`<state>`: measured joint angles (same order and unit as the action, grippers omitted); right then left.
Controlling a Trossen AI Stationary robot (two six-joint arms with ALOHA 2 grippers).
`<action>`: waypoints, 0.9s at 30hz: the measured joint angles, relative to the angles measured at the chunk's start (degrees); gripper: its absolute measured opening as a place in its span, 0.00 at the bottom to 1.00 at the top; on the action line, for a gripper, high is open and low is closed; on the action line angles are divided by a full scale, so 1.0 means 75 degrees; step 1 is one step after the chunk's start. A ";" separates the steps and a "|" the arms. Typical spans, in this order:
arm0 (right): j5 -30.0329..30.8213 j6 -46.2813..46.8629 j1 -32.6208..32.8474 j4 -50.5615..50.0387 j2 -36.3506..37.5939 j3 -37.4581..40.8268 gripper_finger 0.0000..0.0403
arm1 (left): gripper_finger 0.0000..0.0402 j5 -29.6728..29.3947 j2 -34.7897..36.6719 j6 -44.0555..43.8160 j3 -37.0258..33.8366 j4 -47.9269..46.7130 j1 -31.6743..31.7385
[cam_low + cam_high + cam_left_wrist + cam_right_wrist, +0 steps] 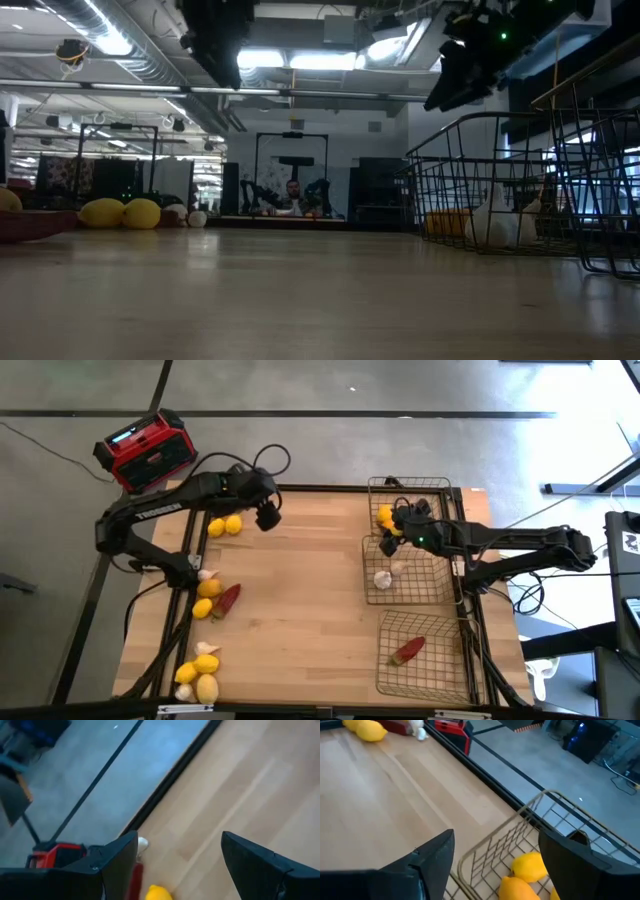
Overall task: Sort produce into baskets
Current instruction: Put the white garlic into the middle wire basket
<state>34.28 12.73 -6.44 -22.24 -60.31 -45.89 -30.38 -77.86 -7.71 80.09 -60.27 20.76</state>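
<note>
Both pincers hang spread and empty. From above, left gripper (268, 515) hovers just beside two lemons (224, 526); right gripper (393, 532) sits over the far basket (440, 485). Right wrist: lemons (529, 866) lie in that basket (485, 851) between its fingers.

A light wooden worktop (300, 610) framed by black rails carries three wire-mesh baskets down its right side: the far basket (445, 490) holds lemons, the middle basket (425, 590) holds garlic bulbs, and the near basket (440, 665) holds one red chili pepper. Loose produce lies directly on the wood along the left edge: two lemons (225, 526) at the far end, then a garlic bulb (206, 574), two lemons (206, 597) and a chili pepper (228, 599) midway. At the near left corner sit more lemons (199, 677) with garlic bulbs (206, 649) among them.
</note>
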 joint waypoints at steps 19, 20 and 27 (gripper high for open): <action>0.0294 0.0122 0.0006 -0.0015 0.0000 0.0277 0.70 | 0.70 0.1286 -0.1835 0.0267 0.0000 0.0150 0.2679; 0.0293 0.0122 0.0006 -0.0021 0.0000 0.0277 0.70 | 0.70 0.1403 -0.1978 0.0308 0.0000 0.0151 0.2792; 0.0292 0.0122 0.0006 -0.0023 0.0000 0.0277 0.70 | 0.70 0.1799 -0.2934 0.0506 0.0000 0.0287 0.3467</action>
<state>36.47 13.65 -6.39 -22.41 -60.31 -43.81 -16.89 -99.87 -3.92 80.09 -58.12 46.77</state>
